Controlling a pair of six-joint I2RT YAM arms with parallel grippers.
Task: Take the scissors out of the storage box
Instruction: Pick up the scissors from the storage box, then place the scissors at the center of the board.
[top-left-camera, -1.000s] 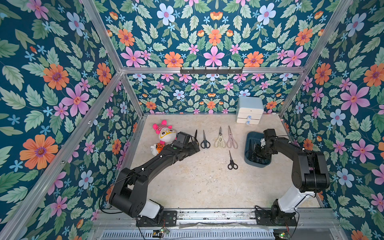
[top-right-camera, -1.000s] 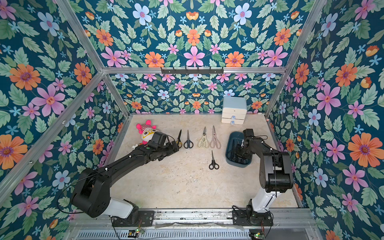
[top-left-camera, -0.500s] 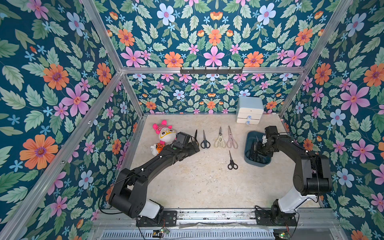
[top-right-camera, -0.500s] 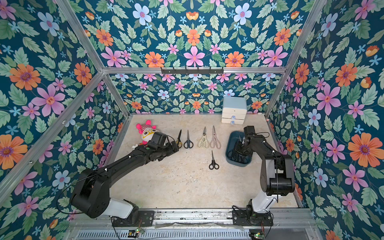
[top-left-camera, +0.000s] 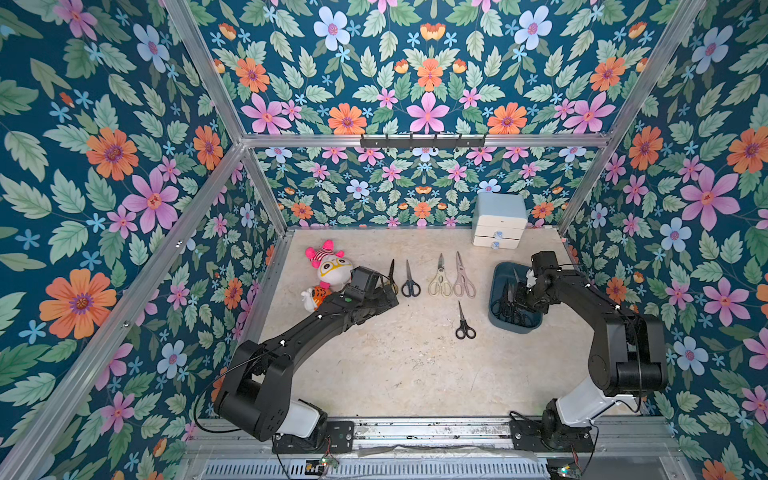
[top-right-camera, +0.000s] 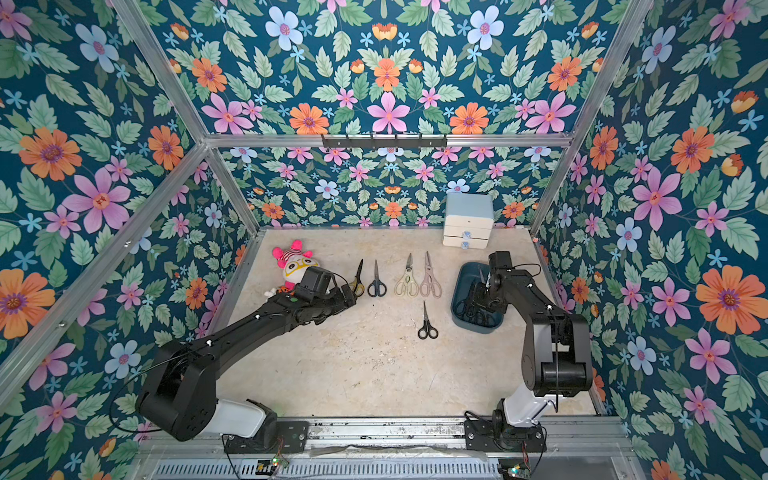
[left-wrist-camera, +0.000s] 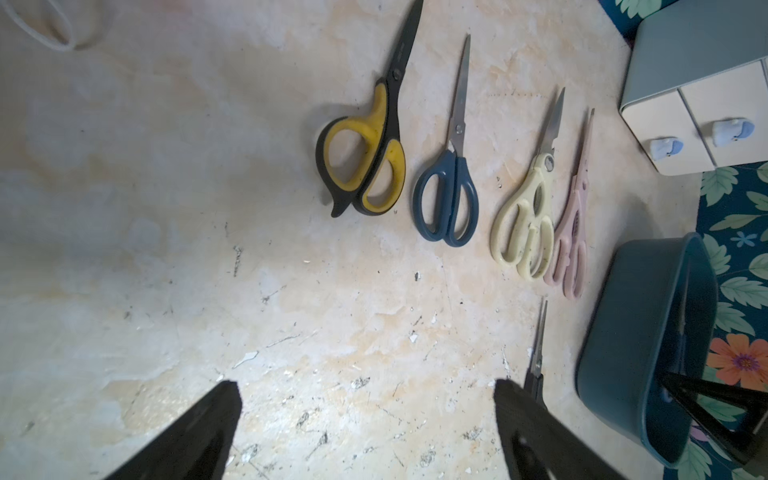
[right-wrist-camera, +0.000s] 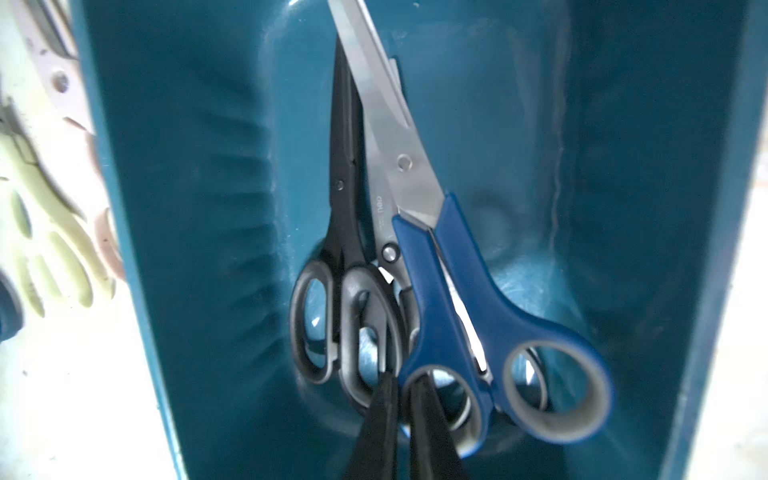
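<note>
The dark teal storage box (top-left-camera: 515, 328) (top-right-camera: 478, 329) sits at the right of the floor. Inside it lie blue-handled scissors (right-wrist-camera: 449, 266) on top of black-handled scissors (right-wrist-camera: 345, 232). My right gripper (right-wrist-camera: 405, 384) (top-left-camera: 517, 298) reaches into the box and is shut on the rim of one blue handle loop, one finger inside the loop. On the floor lie yellow-black scissors (left-wrist-camera: 374, 158) (top-left-camera: 391, 274), dark-blue scissors (left-wrist-camera: 449, 199) (top-left-camera: 410, 286), cream shears (left-wrist-camera: 528, 216) (top-left-camera: 439, 282), pink shears (left-wrist-camera: 573, 232) (top-left-camera: 463, 282) and black scissors (top-left-camera: 464, 330). My left gripper (left-wrist-camera: 368, 399) (top-left-camera: 388, 296) hangs open beside the yellow-black pair, holding nothing.
A pale-blue and white two-drawer cabinet (top-left-camera: 498, 220) stands against the back wall just behind the box. A plush doll (top-left-camera: 330, 270) lies at the left by my left wrist. Flowered walls close in the floor on three sides.
My right wrist has edged slightly toward the back over the box. The left arm has drawn back slightly; the scissors on the floor have not moved.
</note>
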